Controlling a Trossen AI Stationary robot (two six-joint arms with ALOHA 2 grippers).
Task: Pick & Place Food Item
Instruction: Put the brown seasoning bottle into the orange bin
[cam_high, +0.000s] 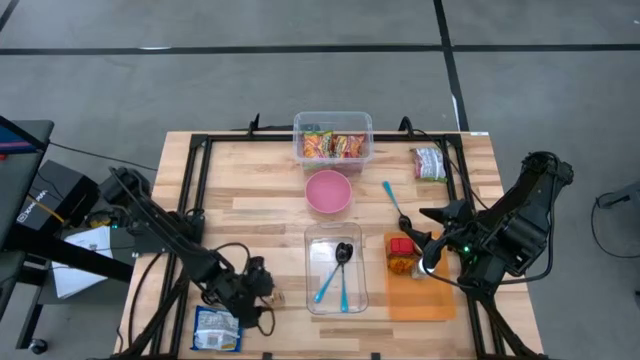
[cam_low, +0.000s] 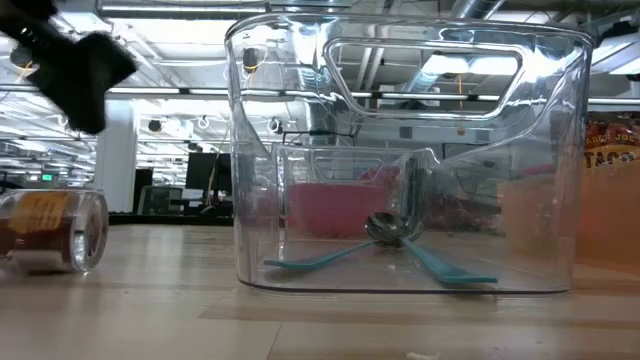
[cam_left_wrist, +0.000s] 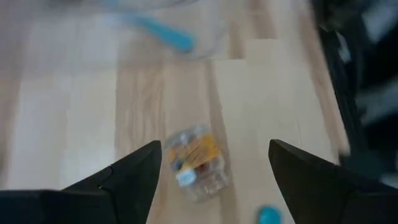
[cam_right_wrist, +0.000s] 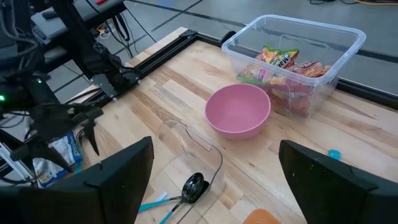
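Note:
A small clear tub with an orange label (cam_left_wrist: 198, 163) lies on its side on the wooden table, near the front edge; the low view shows the tub (cam_low: 50, 230) at the left. My left gripper (cam_left_wrist: 214, 149) hangs open above it, slanting down, with its fingers apart from it, and in the high view the left gripper (cam_high: 260, 284) is just left of the tub (cam_high: 276, 297). My right gripper (cam_high: 436, 240) is open and raised over the table's right side, above the orange board (cam_high: 420, 295); nothing is between its fingers (cam_right_wrist: 214, 152).
A clear box (cam_high: 337, 268) holding spoons stands at the table's middle front. Behind it are a pink bowl (cam_high: 328, 191) and a clear bin of snack packets (cam_high: 333, 137). A blue-white packet (cam_high: 217, 328) lies front left. A red item (cam_high: 401, 250) sits on the board.

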